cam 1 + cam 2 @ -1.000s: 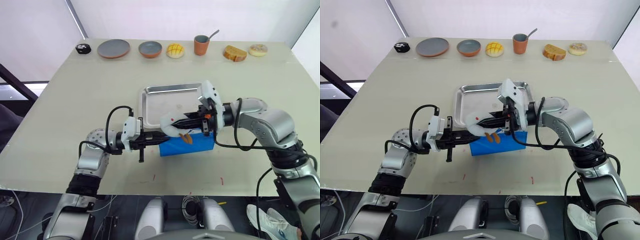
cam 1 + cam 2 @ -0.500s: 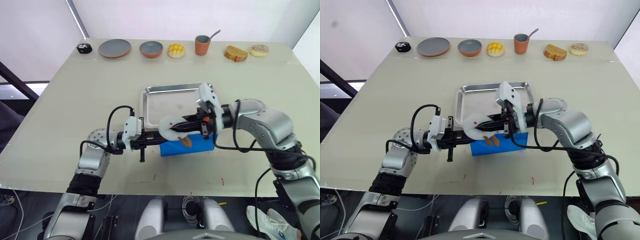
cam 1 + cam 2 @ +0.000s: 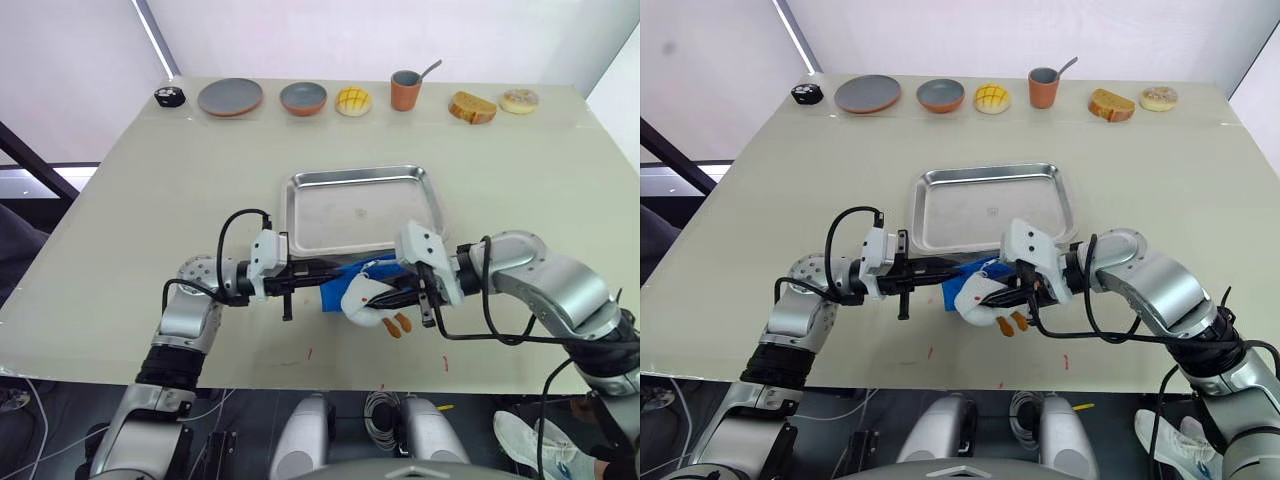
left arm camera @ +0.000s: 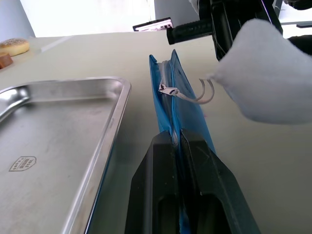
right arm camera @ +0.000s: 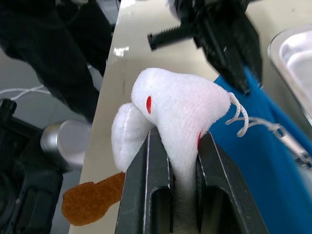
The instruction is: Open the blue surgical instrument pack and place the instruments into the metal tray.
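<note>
Both arms are silver-grey metal with rounded joint housings and black segments. Loose black cables loop along each forearm. White plastic blocks sit at the wrists. The left tool (image 3: 318,271) and right tool (image 3: 1012,297) have two black fingers.

A pale beige table (image 3: 150,190) stands before white walls, with dark floor below its near edge.

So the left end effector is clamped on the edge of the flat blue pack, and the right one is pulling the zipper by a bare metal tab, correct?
Not quite: the right end effector grips a white plush toy tied to the zipper pull, as the right wrist view shows. The left end effector is indeed clamped on the flat blue pack.
</note>
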Robot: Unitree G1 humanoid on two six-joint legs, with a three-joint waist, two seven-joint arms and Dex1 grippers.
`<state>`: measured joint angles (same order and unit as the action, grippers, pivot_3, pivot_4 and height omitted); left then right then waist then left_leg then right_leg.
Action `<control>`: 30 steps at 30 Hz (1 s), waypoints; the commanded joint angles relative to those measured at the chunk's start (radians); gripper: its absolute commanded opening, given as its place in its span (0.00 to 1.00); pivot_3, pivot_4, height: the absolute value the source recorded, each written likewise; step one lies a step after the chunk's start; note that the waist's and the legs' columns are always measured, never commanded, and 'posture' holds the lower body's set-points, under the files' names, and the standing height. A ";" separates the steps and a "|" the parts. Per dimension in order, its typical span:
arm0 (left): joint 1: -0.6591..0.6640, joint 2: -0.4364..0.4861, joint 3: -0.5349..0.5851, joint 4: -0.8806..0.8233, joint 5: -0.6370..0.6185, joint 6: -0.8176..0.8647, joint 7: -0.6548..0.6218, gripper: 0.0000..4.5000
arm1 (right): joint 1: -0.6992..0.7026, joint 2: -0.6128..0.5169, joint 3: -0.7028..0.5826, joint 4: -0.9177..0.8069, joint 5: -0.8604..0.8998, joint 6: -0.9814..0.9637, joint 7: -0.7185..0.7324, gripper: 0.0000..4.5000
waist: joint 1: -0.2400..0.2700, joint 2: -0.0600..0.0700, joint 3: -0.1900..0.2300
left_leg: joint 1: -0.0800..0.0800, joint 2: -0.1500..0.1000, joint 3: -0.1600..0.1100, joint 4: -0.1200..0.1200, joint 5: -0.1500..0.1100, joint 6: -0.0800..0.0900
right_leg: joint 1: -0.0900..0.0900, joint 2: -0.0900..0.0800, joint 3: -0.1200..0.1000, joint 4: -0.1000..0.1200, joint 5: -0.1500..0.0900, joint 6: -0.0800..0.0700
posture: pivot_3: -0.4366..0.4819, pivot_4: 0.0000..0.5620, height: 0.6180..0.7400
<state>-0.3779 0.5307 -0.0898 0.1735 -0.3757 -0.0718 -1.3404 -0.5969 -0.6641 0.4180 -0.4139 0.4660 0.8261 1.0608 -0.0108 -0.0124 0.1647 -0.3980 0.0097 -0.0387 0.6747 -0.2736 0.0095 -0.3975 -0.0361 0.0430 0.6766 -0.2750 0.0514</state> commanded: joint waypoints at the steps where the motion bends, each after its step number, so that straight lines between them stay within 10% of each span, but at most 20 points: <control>1: 0.008 -0.002 -0.043 0.003 0.029 0.012 -0.014 0.00 | 0.002 -0.002 0.019 -0.007 -0.024 -0.020 0.009 0.01 | 0.000 0.000 0.000 | 0.000 0.000 0.000 0.000 0.000 0.000 | 0.000 0.000 0.000 0.000 0.000 0.000 | 0.48 0.27 1.00; 10: 0.009 -0.002 -0.039 0.014 0.033 -0.001 -0.018 0.00 | 0.041 -0.024 -0.011 -0.029 -0.039 -0.086 0.032 0.81 | 0.000 0.000 0.000 | 0.000 0.000 0.000 0.000 0.000 0.000 | 0.000 0.000 0.000 0.000 0.000 0.000 | 0.48 0.27 1.00; 26: 0.012 0.006 -0.022 0.016 0.024 -0.014 -0.025 0.00 | 0.293 -0.054 -0.530 -0.110 0.213 -0.220 -0.034 0.81 | -0.001 -0.001 0.000 | 0.000 0.000 -0.001 0.000 0.000 0.000 | 0.002 0.000 0.000 -0.001 0.000 0.000 | 0.48 0.27 1.00; 30: 0.009 0.010 -0.018 0.025 0.020 -0.024 -0.033 0.00 | 0.419 -0.132 -0.641 -0.114 0.226 -0.293 0.076 0.98 | 0.008 -0.001 0.000 | 0.000 0.000 -0.002 0.000 0.000 0.000 | 0.002 0.000 -0.002 -0.002 0.000 0.000 | 0.48 0.27 1.00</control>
<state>-0.3821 0.5268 -0.0894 0.1820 -0.3758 -0.0957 -1.3517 -0.2100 -0.7732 -0.1532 -0.5144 0.6687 0.5699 1.0951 -0.0033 -0.0130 0.1645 -0.3987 0.0098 -0.0406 0.6743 -0.2736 0.0095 -0.3957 -0.0355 0.0412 0.6735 -0.2751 0.0514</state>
